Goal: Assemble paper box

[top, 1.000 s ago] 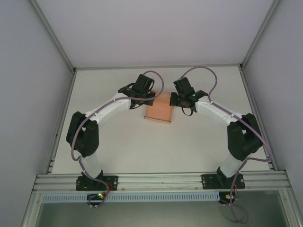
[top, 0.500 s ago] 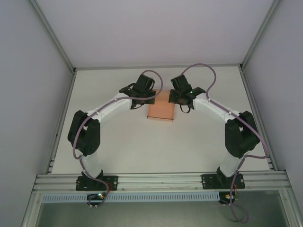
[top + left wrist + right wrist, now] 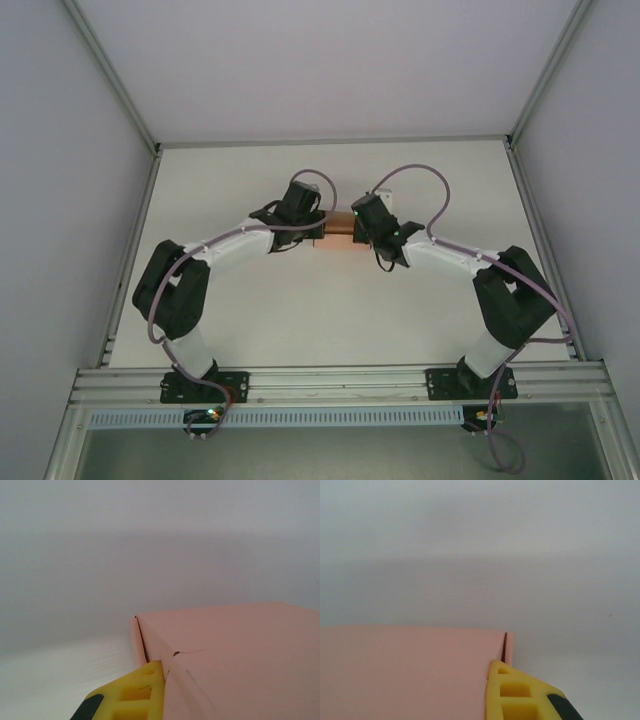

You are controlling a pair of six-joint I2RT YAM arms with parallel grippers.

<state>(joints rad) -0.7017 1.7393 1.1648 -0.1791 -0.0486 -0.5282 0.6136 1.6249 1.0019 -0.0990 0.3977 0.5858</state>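
Paper box [image 3: 340, 222] is held above the counter [image 3: 330, 310], toward 12 o'clock of centre, between both arms. Left pincer [image 3: 318, 226] is at its 9 o'clock end and right pincer [image 3: 358, 228] at its 3 o'clock end, both pressed together. Each wrist view has one yellow finger [image 3: 131, 694] [image 3: 512, 695] touching the pink card. Cannot tell whether card is pinched.
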